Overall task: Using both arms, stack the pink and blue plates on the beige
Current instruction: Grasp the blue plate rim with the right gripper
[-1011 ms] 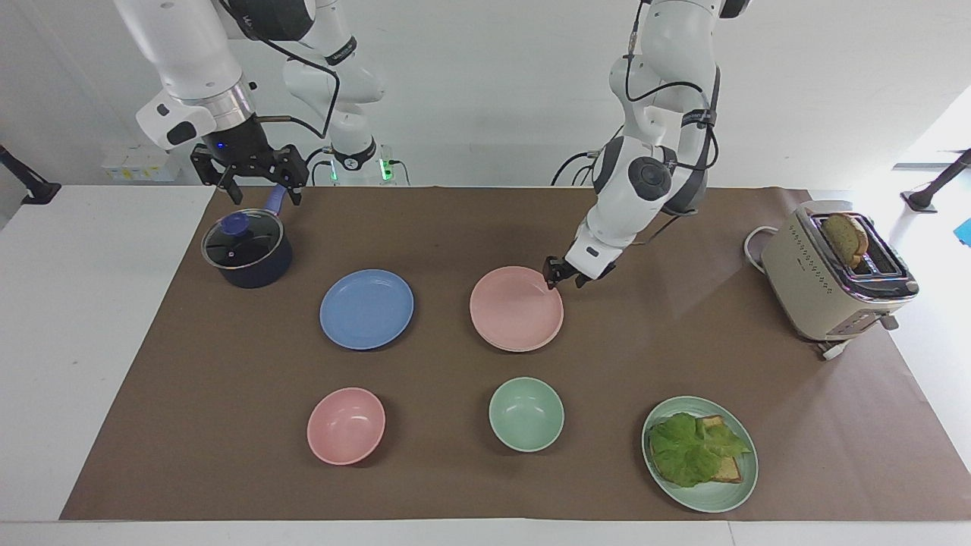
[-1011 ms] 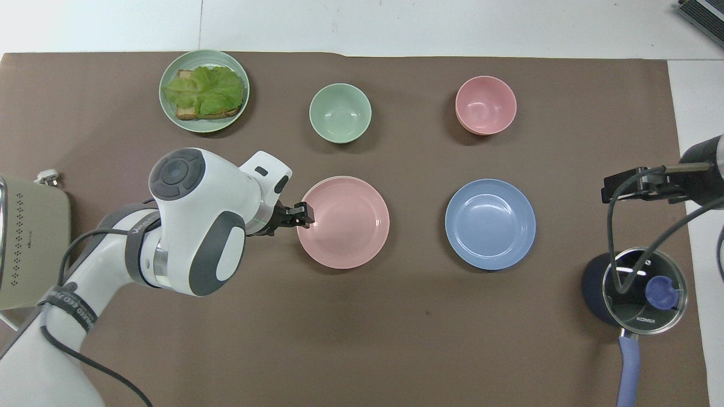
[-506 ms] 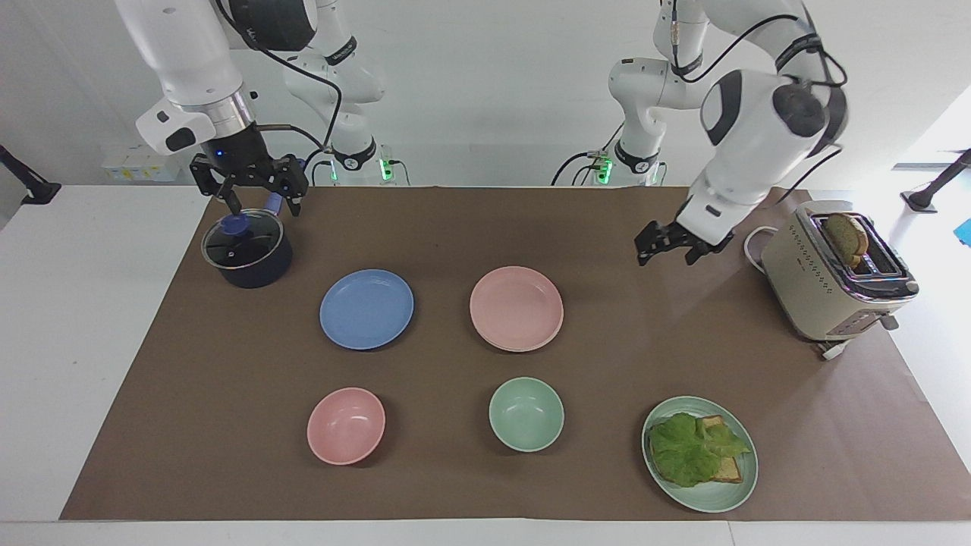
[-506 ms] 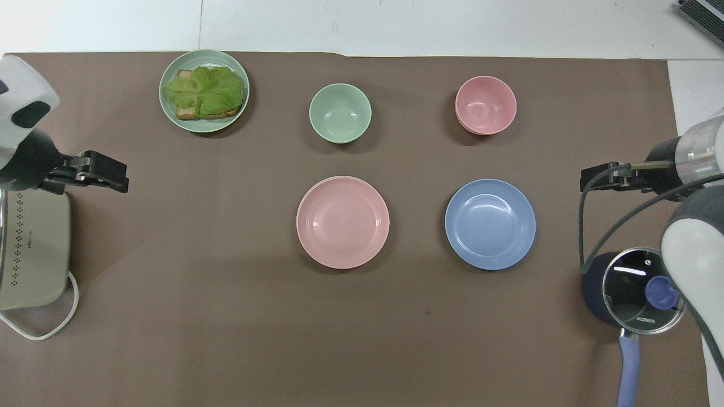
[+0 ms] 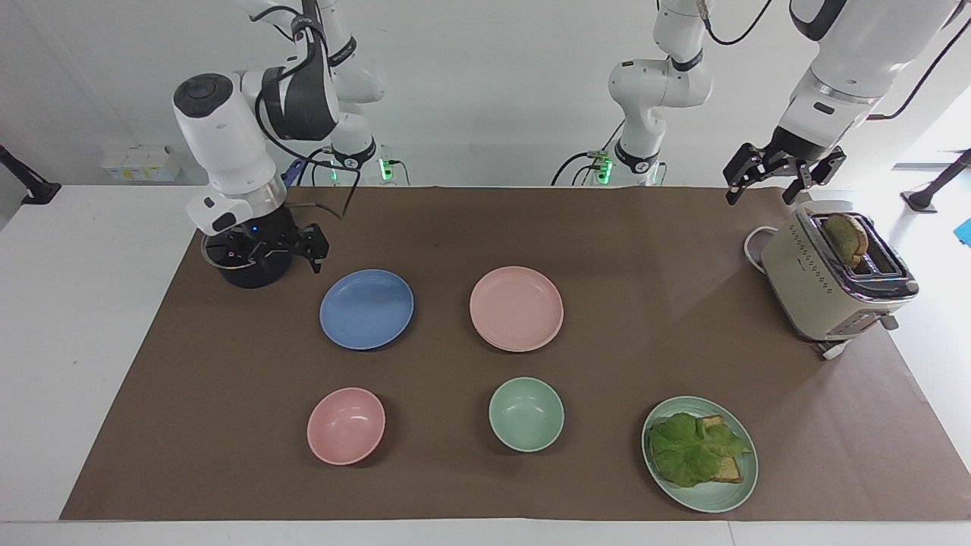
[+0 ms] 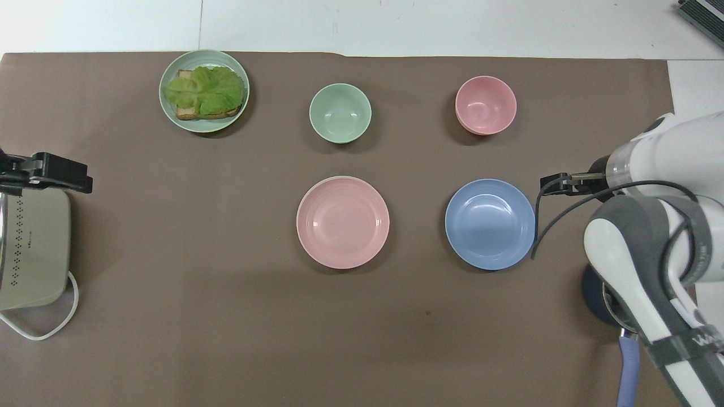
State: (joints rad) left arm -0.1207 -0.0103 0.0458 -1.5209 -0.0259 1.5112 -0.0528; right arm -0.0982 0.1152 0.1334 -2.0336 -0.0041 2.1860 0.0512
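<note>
My right pincer (image 5: 292, 246), spread and empty, hangs beside the blue plate (image 5: 366, 309); I should pinch its rim low, probably the pot-side edge.

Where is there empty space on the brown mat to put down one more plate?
The widest bare patch is the strip of brown mat on the robots' side of the pink plate and blue plate. There is also room between the pink plate and the toaster. It is crowded around the pot, where the right gripper hangs.
</note>
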